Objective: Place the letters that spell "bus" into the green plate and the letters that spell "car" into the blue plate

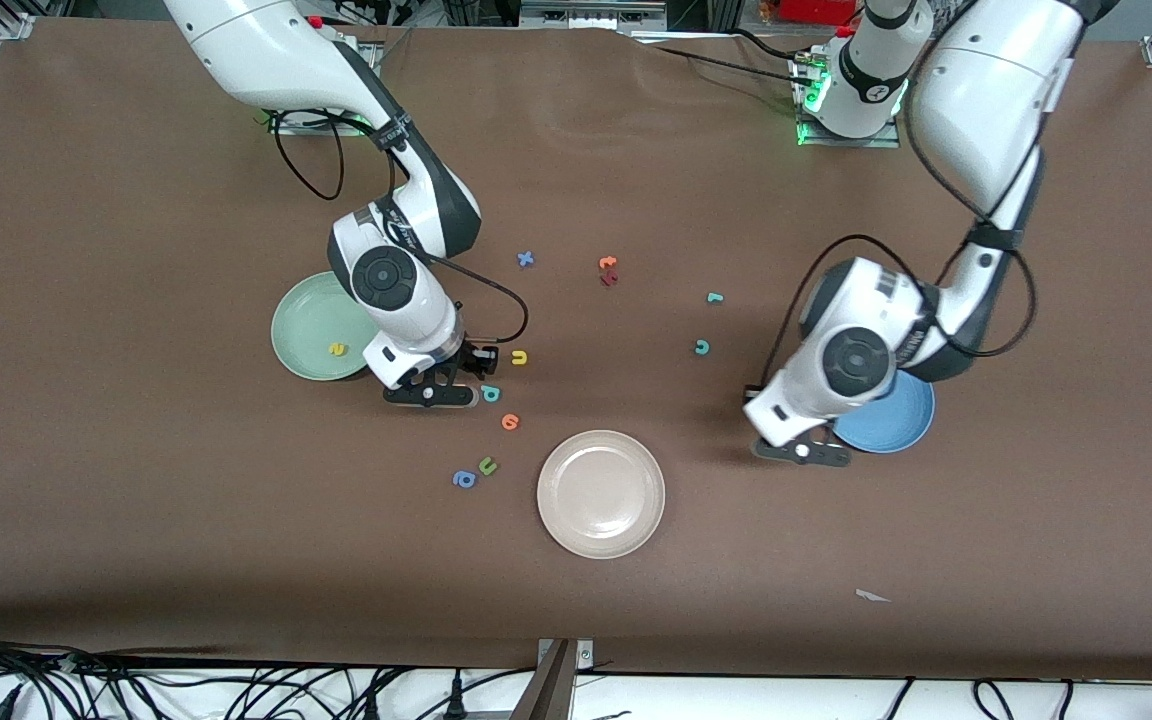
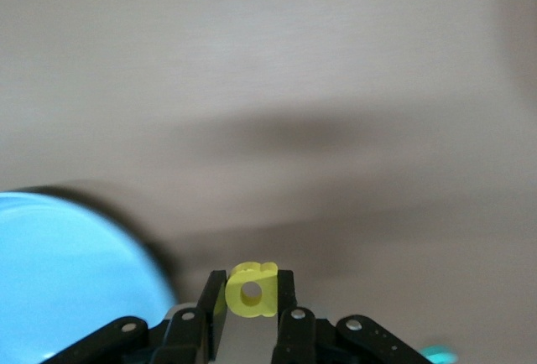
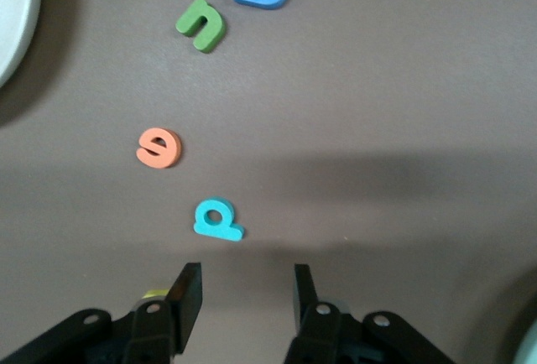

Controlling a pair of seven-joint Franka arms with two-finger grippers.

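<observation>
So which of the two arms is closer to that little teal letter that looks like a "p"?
The right. Its gripper hangs just beside the teal letter, fingers open. The left gripper, shut on a yellow "a", is by the blue plate.

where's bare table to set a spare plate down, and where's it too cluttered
Free: the wide strip nearer the front camera than the cream-white plate, and the stretch between that plate and the blue plate. Crowded: the letters by the right tool, from the yellow u to the blue a.

Two white Franka arms with dark grey joint bands, looped black cables, round black wrist discs, black two-finger grippers.
</observation>
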